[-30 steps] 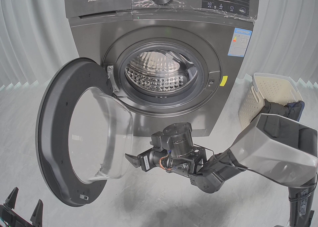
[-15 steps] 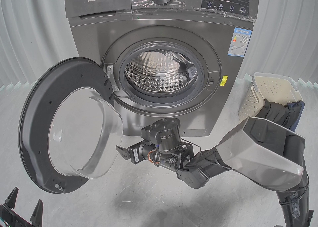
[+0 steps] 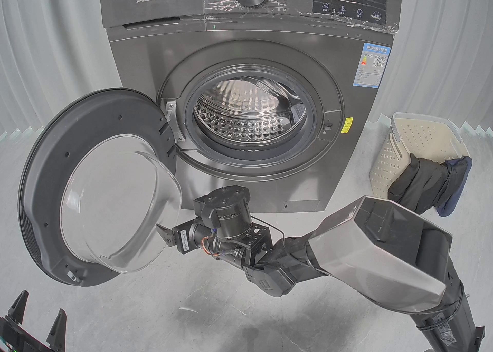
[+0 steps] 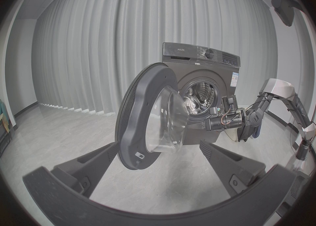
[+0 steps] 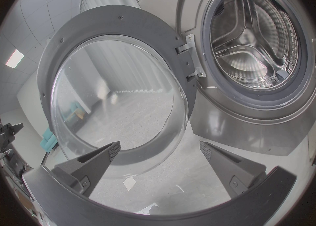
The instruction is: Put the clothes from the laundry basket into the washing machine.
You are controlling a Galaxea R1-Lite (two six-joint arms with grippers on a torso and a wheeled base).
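Dark grey and navy clothes (image 3: 426, 183) droop over the rim of the cream perforated laundry basket (image 3: 385, 163) right of the grey front-loading washing machine (image 3: 246, 50) — soft, light, probably best pinched at a bunched fold — while the left gripper (image 4: 158, 143) and right gripper (image 5: 158, 146) both stand spread and empty.

one washing machine (image 3: 246, 35), one laundry basket (image 3: 421, 135), two dark garments (image 3: 423, 183), two end effectors (image 3: 40, 308) (image 3: 165, 234)
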